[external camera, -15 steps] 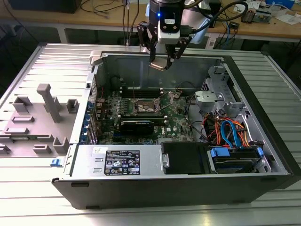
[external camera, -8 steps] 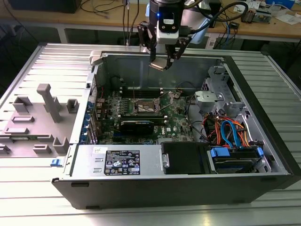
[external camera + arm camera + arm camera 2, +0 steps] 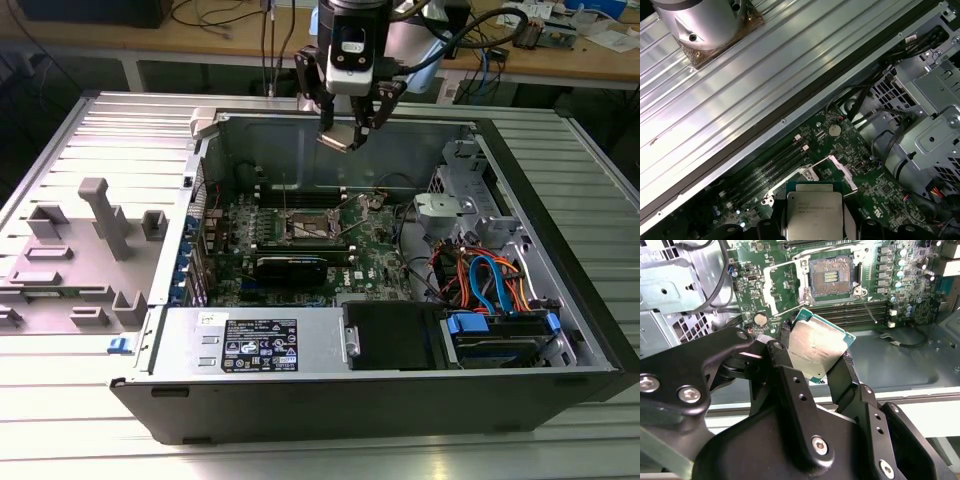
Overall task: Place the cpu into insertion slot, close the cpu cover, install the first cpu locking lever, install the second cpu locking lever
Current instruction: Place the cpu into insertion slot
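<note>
My gripper [image 3: 345, 128] hangs above the far wall of the open computer case, shut on the cpu [image 3: 340, 137], a small square chip with a silvery top. In the second wrist view the cpu [image 3: 815, 347] [image 3: 813, 212] sits tilted between the two black fingers [image 3: 847, 365]. The insertion slot [image 3: 832, 274] [image 3: 305, 228] lies on the green motherboard below and ahead, its dark pin field bare. The cpu cover [image 3: 774, 287] [image 3: 842, 172] stands flipped open beside the slot. A thin wire lever [image 3: 869, 309] juts out near the slot's corner.
Long black memory slots [image 3: 850, 314] run beside the socket. A black graphics card [image 3: 290, 268], a power supply [image 3: 250, 345] and a drive bay with blue and orange cables [image 3: 495, 290] fill the case. Grey fixture blocks [image 3: 95, 240] stand on the exterior view's left.
</note>
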`<state>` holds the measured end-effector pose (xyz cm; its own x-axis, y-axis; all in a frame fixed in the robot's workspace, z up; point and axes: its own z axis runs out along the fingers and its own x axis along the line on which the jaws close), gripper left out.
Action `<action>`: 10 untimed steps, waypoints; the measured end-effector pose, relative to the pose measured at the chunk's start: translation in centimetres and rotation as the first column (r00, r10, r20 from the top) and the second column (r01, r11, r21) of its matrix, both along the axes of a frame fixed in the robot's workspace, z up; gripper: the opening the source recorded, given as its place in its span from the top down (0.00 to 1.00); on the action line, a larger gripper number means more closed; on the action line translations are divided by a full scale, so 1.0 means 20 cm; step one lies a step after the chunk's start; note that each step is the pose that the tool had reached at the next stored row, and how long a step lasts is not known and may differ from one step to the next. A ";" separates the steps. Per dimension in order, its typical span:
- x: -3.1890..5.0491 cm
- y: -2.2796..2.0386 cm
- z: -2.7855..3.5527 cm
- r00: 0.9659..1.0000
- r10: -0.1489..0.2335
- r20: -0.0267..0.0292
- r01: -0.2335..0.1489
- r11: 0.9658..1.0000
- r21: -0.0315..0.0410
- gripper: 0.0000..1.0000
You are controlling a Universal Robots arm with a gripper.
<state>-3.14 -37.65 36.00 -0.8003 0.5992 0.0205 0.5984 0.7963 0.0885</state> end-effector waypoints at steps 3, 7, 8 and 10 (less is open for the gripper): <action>0.000 -0.004 -0.001 1.000 -0.012 0.000 0.012 1.000 0.000 0.46; 0.000 -0.004 -0.005 0.998 -0.065 0.000 0.065 0.998 0.000 0.46; 0.000 -0.004 -0.006 0.996 -0.087 0.000 0.087 0.996 0.000 0.46; 0.000 -0.004 -0.008 0.993 -0.114 0.000 0.114 0.993 0.000 0.46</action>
